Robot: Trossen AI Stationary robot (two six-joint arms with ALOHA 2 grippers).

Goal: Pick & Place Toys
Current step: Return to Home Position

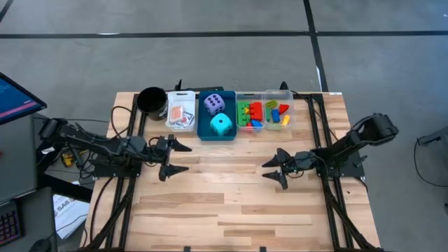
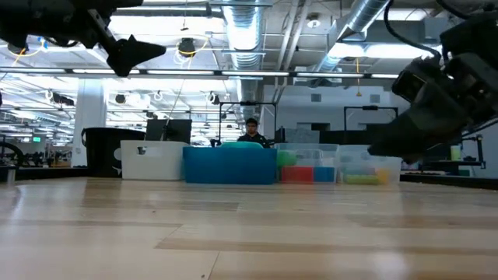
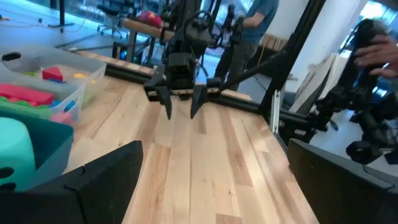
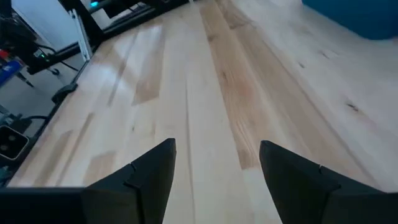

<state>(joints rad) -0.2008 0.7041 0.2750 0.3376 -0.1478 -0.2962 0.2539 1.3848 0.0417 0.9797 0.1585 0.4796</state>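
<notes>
While arms face inward, left gripper [image 1: 181, 158] spread wide, right gripper [image 1: 271, 169] half open, apparently hovering above table [image 1: 231, 206].

The table [image 1: 231, 203] was made of light wood; a row of things stood on it along the far edge. From left to right came a black cup [image 1: 151, 101], a white bin [image 1: 169, 112], a blue bin [image 1: 217, 136] and two clear bins [image 1: 250, 94] [image 1: 278, 92]; the bins sat close side by side.

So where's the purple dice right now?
In the high view, the purple die sits in the blue bin with the cyan die, right of the white bin.
</notes>
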